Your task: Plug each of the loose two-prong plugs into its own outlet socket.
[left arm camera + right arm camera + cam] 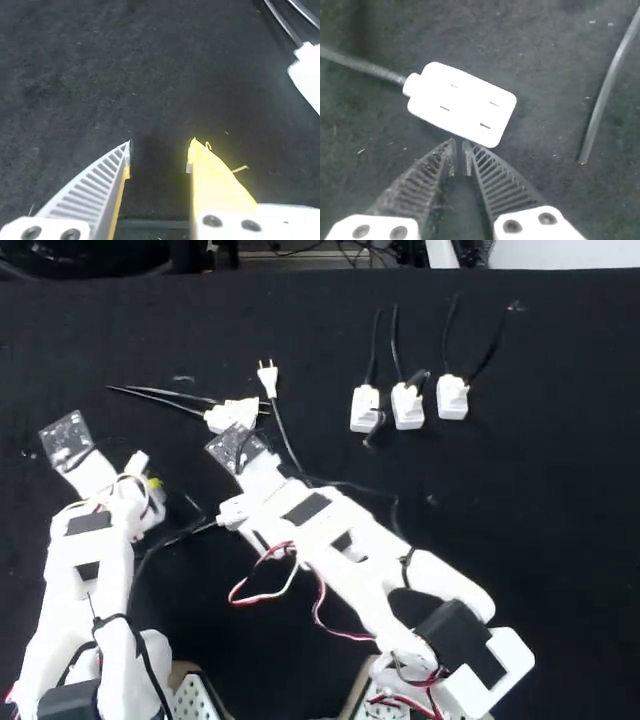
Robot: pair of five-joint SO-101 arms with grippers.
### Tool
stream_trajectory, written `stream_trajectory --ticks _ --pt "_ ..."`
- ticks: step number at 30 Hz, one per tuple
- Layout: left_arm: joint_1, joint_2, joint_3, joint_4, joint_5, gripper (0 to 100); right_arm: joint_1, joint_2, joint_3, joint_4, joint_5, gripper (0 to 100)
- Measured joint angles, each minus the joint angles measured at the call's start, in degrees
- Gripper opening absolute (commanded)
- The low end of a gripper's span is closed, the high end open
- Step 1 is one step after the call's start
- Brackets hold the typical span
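Note:
A white outlet socket (460, 105) with two pairs of slots lies flat on the black cloth, its black cable leading away. My right gripper (458, 146) is shut, its tips just short of the socket's edge and holding nothing. In the high view this socket (228, 416) lies at the left side of the right arm's wrist (238, 450). A loose two-prong plug (267, 375) lies well beyond it, prongs pointing away from the arms, its thin cable (602, 95) running back past the right arm. My left gripper (160, 147) is open over bare cloth, at the left (150, 483).
Three more white sockets (408, 405) lie in a row at the back right, each with a black cable leading off. Red and white wires (270, 585) loop beside the right arm. A white piece (307, 75) shows at the edge of the left wrist view.

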Motion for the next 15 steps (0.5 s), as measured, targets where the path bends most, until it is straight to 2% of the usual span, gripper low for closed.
stream_trajectory --ticks 5,10,13,15 --pt "1.9 0.0 0.0 0.0 -2.4 19 0.1 0.0 0.0 1.8 0.0 1.1" --pt "1.8 0.0 0.0 0.0 -2.6 19 0.1 -2.8 -2.9 11.0 0.1 1.1" --pt "1.9 0.0 0.0 0.0 -2.6 19 2.2 -7.6 -3.2 15.7 0.1 1.7" --pt "1.9 0.0 0.0 0.0 -2.6 19 5.2 -9.3 -3.3 16.9 0.1 6.0"
